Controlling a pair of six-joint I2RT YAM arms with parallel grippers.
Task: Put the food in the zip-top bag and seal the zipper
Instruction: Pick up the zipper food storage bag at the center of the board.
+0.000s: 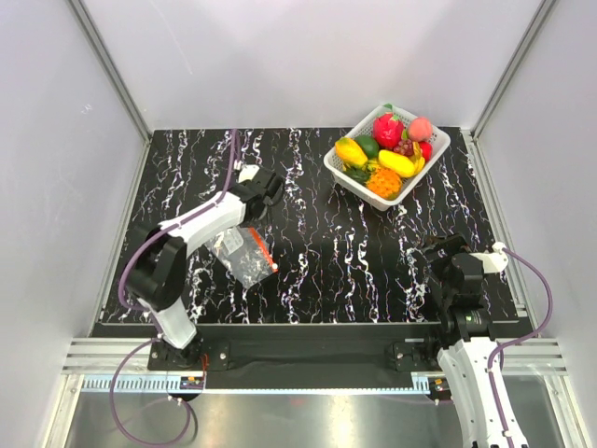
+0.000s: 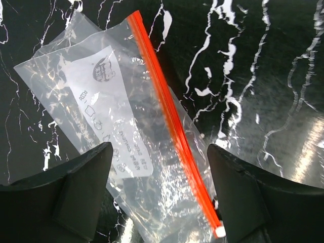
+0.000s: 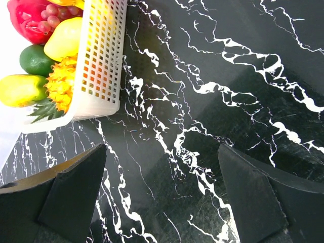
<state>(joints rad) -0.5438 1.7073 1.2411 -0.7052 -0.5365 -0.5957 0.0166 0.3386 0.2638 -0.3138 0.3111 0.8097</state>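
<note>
The clear zip-top bag (image 1: 244,255) lies flat on the black marbled table, left of centre, nothing inside it. Its red-orange zipper (image 2: 164,106) runs diagonally down to a white end tab near my right finger. My left gripper (image 2: 158,149) hovers over the bag's lower end, open, its fingers on either side of the pouch and zipper. In the top view the left gripper (image 1: 244,222) sits just beyond the bag. The food (image 1: 387,154) is piled in a white basket at the back right. My right gripper (image 3: 162,149) is open over bare table, nothing between its fingers.
The white slotted basket (image 3: 101,61) stands at the back right of the table, seen at the upper left of the right wrist view. Grey walls close in three sides. The right gripper (image 1: 440,257) sits near the front right.
</note>
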